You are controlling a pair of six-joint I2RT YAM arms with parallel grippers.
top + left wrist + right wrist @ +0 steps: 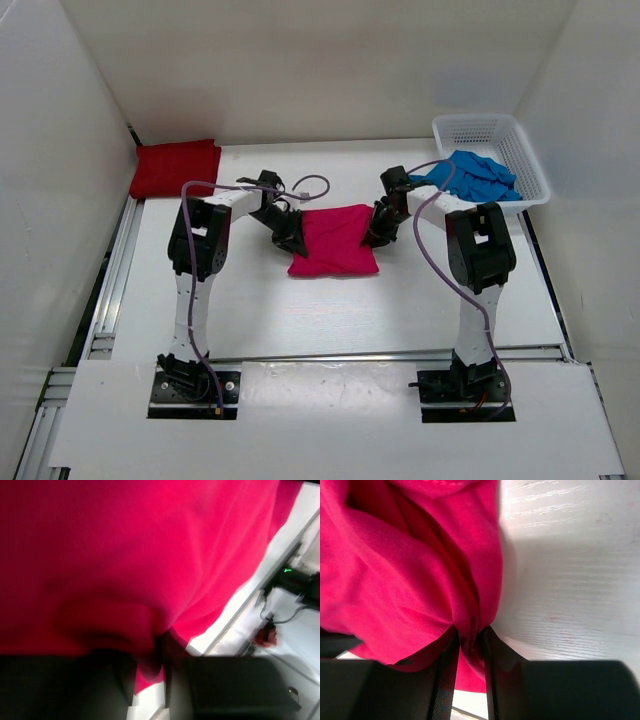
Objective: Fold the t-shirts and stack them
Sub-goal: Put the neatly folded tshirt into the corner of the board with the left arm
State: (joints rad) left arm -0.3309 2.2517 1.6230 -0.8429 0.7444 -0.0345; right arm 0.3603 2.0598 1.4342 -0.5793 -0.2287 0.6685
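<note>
On the table (300, 320), roughly a third of the job looks done. The pink t-shirt (335, 245) lies between the two end effectors as a rumpled, partly folded square, soft and creased, with its side edges gathered at each grip. The dark red t-shirt (176, 168) sits as a neat folded pad well beyond the left end effector (290, 238), off to its outer side. The blue t-shirt (478, 177) is heaped unfolded in the basket (490, 122), just beyond the right end effector (378, 232). Nothing is stacked yet. Each end effector is clamped on a pinch of pink cloth.
</note>
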